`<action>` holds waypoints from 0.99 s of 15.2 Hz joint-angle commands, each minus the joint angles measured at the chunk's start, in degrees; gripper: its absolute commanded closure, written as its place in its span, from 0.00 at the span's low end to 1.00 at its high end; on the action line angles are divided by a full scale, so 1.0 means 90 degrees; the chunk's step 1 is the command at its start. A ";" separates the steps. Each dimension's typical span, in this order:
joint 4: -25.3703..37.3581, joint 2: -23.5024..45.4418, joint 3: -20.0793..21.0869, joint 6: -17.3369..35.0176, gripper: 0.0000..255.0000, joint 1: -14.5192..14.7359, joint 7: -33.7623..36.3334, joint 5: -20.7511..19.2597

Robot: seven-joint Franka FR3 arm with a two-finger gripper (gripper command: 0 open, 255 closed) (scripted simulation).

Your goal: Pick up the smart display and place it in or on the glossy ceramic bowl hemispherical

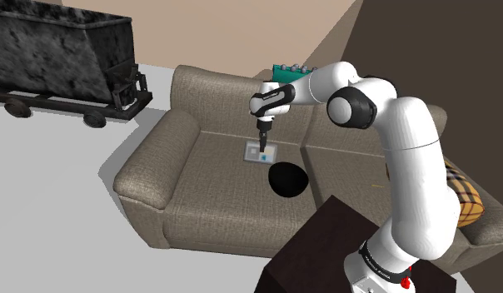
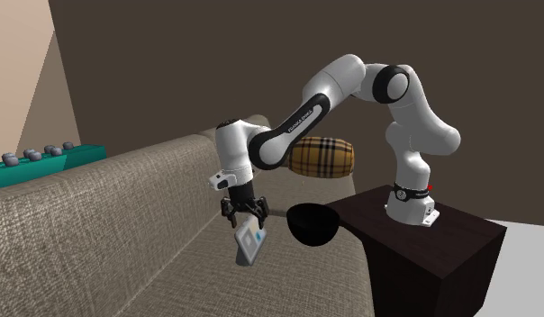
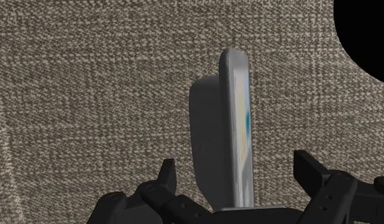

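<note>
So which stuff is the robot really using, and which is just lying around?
For the job: the hand, the little screen under it, the black bowl.
Just lying about: the checked cushion, the dark cart on wheels, the teal box.

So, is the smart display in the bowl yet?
Not in. The smart display rests on the sofa seat beside the black bowl, between the fingers of the open gripper.
</note>
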 commanded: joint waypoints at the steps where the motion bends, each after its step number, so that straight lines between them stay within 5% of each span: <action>1: 0.0000 0.0000 0.0000 0.0000 0.00 0.0000 0.0000 0.0000; 2: 0.0000 0.0000 0.0000 0.0000 1.00 0.0000 0.0000 0.0000; 15: 0.0029 -0.0200 -0.0031 -0.0227 1.00 0.0019 0.0026 -0.0044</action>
